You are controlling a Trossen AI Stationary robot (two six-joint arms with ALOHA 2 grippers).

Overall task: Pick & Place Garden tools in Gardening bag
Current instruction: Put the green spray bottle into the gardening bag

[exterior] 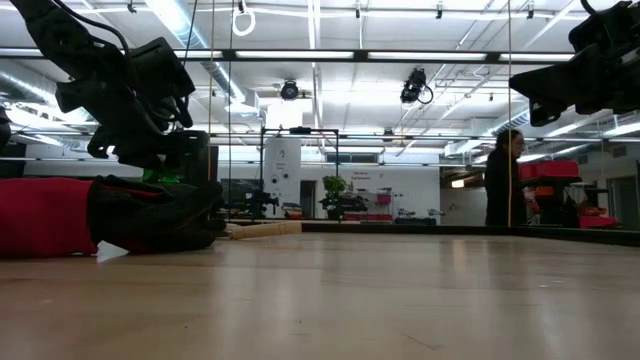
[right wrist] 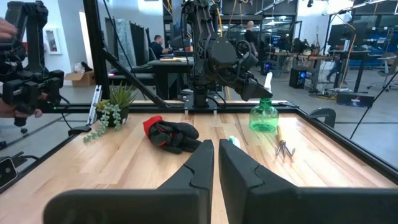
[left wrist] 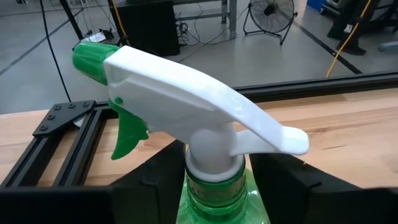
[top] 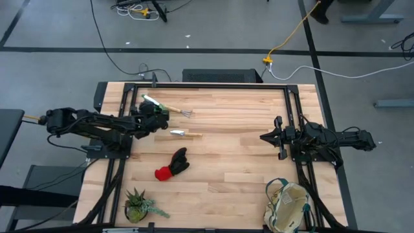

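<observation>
Presently listed, left arm: left gripper [top: 154, 114] at the table's far left, its dark fingers [left wrist: 155, 186] set either side of the neck of the green spray bottle [left wrist: 214, 193]; whether they press it cannot be told. Bottle upright, white trigger head with green nozzle. Right arm: right gripper [right wrist: 215, 163] clenched on nothing, raised over the right side. Wooden-handled rake [top: 178, 110] just beside the bottle. Wooden-handled trowel [top: 184, 133] near the rake, toward mid-table. Red-and-black glove pair [top: 172, 165] on the boards, apart from the trowel. Gardening bag [top: 289, 207], beige with green trim, at the near right corner. Spiky potted plant [top: 138, 204] at the near left corner.
</observation>
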